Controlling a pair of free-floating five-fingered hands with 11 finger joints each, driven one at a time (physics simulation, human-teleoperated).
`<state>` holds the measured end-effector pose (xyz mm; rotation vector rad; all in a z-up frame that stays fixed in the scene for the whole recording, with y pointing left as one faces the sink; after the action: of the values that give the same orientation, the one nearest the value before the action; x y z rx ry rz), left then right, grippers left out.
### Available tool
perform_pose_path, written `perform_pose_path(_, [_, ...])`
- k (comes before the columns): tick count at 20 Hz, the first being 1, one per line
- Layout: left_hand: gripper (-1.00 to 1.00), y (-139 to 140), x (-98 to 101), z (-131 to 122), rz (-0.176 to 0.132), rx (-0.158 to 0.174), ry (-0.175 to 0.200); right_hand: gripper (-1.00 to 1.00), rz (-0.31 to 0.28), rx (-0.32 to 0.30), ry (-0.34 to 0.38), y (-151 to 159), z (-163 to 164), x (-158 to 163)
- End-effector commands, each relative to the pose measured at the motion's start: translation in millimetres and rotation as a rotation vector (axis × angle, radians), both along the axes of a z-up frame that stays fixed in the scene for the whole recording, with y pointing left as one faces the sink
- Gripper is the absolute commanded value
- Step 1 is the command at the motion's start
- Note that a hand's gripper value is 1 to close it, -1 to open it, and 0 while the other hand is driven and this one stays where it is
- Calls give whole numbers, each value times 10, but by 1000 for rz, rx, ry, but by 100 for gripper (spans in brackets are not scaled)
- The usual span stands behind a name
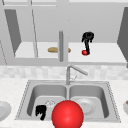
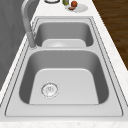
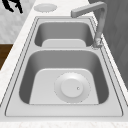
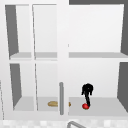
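Steel double sink [image 1: 25, 100] lies well below my right hand, its tap [image 1: 75, 70] rising between the two basins, and a round plate [image 3: 72, 87] sits in the right basin. White wall cabinet [image 4: 62, 30] stands open above it; my right hand [image 4: 87, 90] hangs inside, over the lower shelf [image 4: 105, 106]. Its fingers point straight down and are pressed together, and their tips are down at the right side of a small red ball [image 4: 85, 106] that rests on the shelf. I cannot tell whether they pinch it or only touch it. A flat tan loaf [image 4: 53, 103] lies on the same shelf, well to the left of those fingers, partly behind the cabinet's door handle [image 4: 61, 97]. My left hand [image 1: 41, 111] hovers in front of the counter, clear of the sink, its fingers curled loosely and holding nothing. A large red ball [image 1: 67, 114] sits just right of it.
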<state>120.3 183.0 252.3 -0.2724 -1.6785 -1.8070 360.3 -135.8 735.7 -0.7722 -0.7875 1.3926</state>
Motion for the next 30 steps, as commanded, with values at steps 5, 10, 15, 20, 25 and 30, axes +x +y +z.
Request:
perform_pose_path(5, [0, 0, 0, 0, 0, 0, 0, -100, 39, -21, 146, 20, -356, 382])
perform_pose_path(10, [0, 0, 0, 0, 0, 0, 0, -100, 74, 4, 161, -22, -459, 638])
perform_pose_path(15, [0, 0, 0, 0, 0, 0, 0, -100, 95, 27, 180, -61, -577, 881])
perform_pose_path(20, [0, 0, 0, 0, 0, 0, 0, -100, 121, 44, 190, -94, -670, 1150])
perform_pose_path(25, [0, 0, 0, 0, 0, 0, 0, -100, 123, 68, 250, -144, -790, 1207])
perform_pose_path(30, [0, 0, 0, 0, 0, 0, 0, -100, 114, 57, 309, -127, -851, 1331])
